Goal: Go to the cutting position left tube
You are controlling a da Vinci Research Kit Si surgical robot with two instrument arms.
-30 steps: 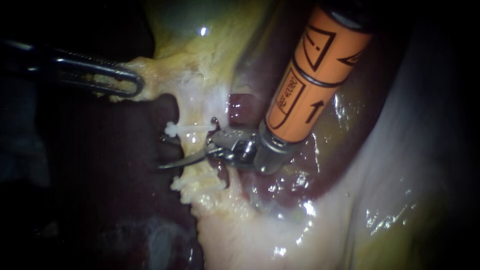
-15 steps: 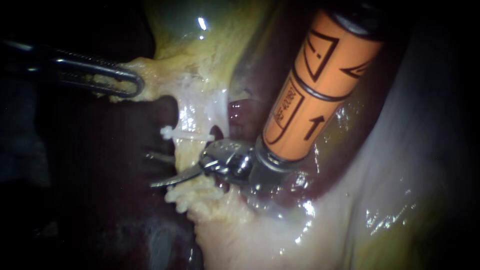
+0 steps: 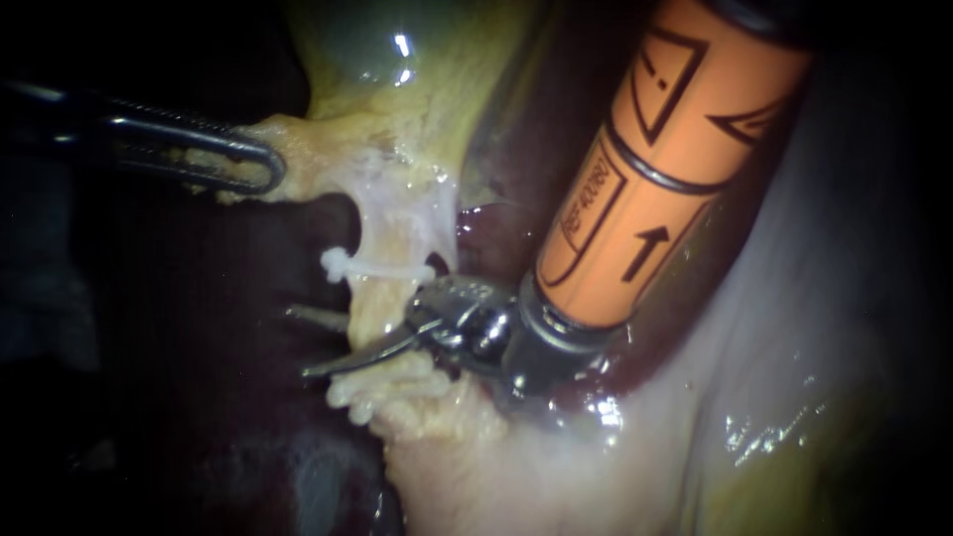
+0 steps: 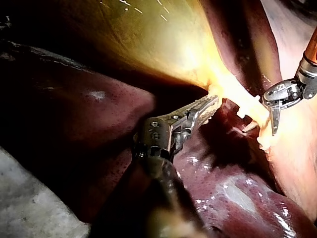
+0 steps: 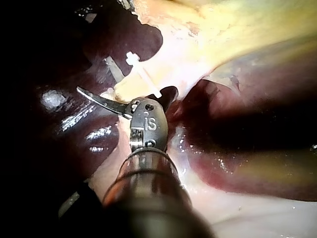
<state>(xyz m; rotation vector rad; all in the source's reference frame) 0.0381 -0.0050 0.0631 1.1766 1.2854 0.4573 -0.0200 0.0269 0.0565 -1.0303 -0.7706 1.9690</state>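
Observation:
A pale tube runs down from the yellow gallbladder, with a white clip across it and more white clips lower down. My right instrument, orange-shafted, holds its two curved blades open astride the tube between those clips, one blade in front and one behind. In the right wrist view the blades stand open just beyond the clip. My left instrument is shut on the gallbladder's yellow edge and holds it out to the left; its jaws show this in the left wrist view too.
Dark red liver lies left of and behind the tube. Pale wet tissue fills the lower right. The right instrument's thick shaft covers the tissue at the upper right.
The right instrument has slid down the tube, away from the upper white clip. Its blades now straddle the tube lower down, and its shaft has come closer. The left instrument has not moved.

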